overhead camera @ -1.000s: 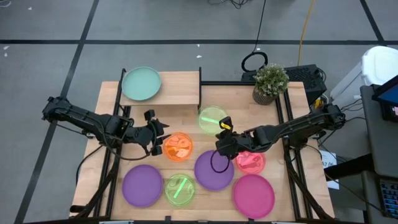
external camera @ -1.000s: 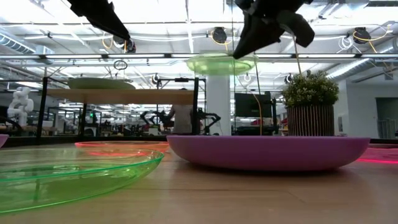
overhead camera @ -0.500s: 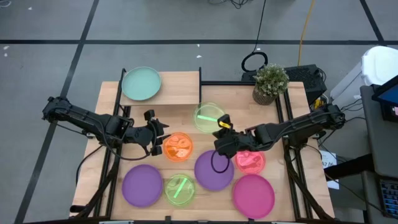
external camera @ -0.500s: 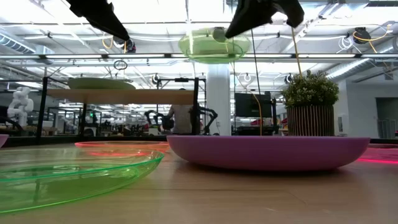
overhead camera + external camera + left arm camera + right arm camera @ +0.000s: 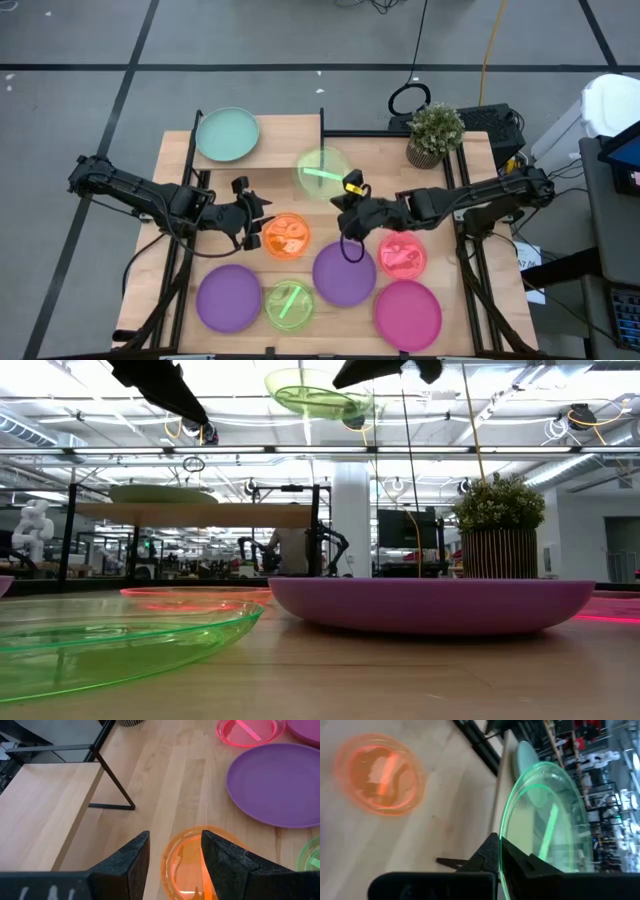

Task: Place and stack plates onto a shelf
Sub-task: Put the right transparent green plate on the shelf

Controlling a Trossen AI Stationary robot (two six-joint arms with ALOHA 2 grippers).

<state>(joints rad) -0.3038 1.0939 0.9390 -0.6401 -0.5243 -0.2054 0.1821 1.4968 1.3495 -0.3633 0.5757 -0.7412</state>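
My right gripper [image 5: 346,196] is shut on a small translucent green plate [image 5: 322,172], held high above the table beside the shelf's right end; the plate also shows in the low view [image 5: 310,390]. The shelf [image 5: 285,140] is a light-wood board on black legs at the far left, with a pale teal plate [image 5: 227,133] resting flat on it. My left gripper [image 5: 257,222] is open and empty, hovering just left of the orange plate [image 5: 287,236], which shows between its fingers in the left wrist view [image 5: 192,865]. My right gripper pinches the green plate's rim [image 5: 506,851] on its near-right side, one finger on each face. The fingers come roughly level from the table's right. The plate is lifted clear of table and shelf, slightly tilted, reaching out past the fingers toward the shelf.
On the table lie two purple plates [image 5: 228,296] [image 5: 344,272], another green plate [image 5: 289,304], a red-pink plate [image 5: 402,258] and a magenta plate [image 5: 408,314]. A potted plant [image 5: 434,133] stands at the far right. The shelf's right half is bare wood.
My right gripper has risen and gone toward the table's far-left, toward the shelf, carrying the green plate. The plate is now higher and nearer the shelf's right end, and slightly more tilted.
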